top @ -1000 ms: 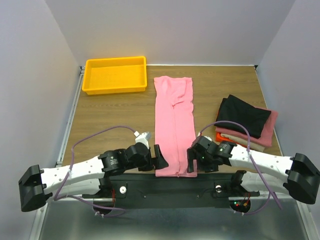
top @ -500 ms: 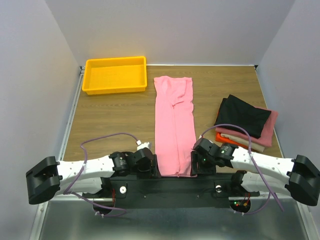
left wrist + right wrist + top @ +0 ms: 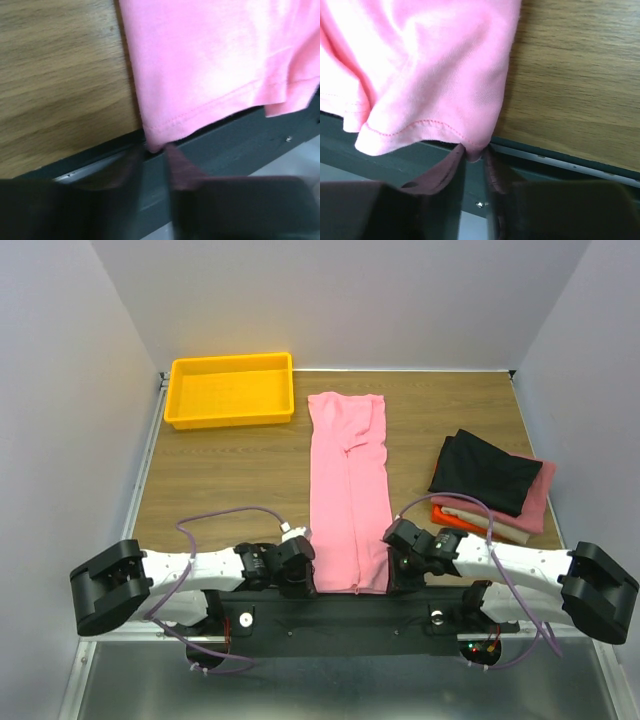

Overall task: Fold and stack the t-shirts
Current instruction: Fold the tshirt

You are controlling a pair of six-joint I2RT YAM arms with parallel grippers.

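1. While my left gripper (image 3: 153, 150) is pinching the pink shirt (image 3: 210, 65) at its near hem corner, my blurred fingers (image 3: 181, 172) are hiding the pinched bit.
2. My right gripper (image 3: 474, 154) is clamping the other corner; the shirt is stretching away ahead of both.

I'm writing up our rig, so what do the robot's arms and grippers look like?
The left arm and right arm have white links, black joints and a black housing at the outer end. A lilac cable loops along each. The left gripper and right gripper have dark maroon fingers.
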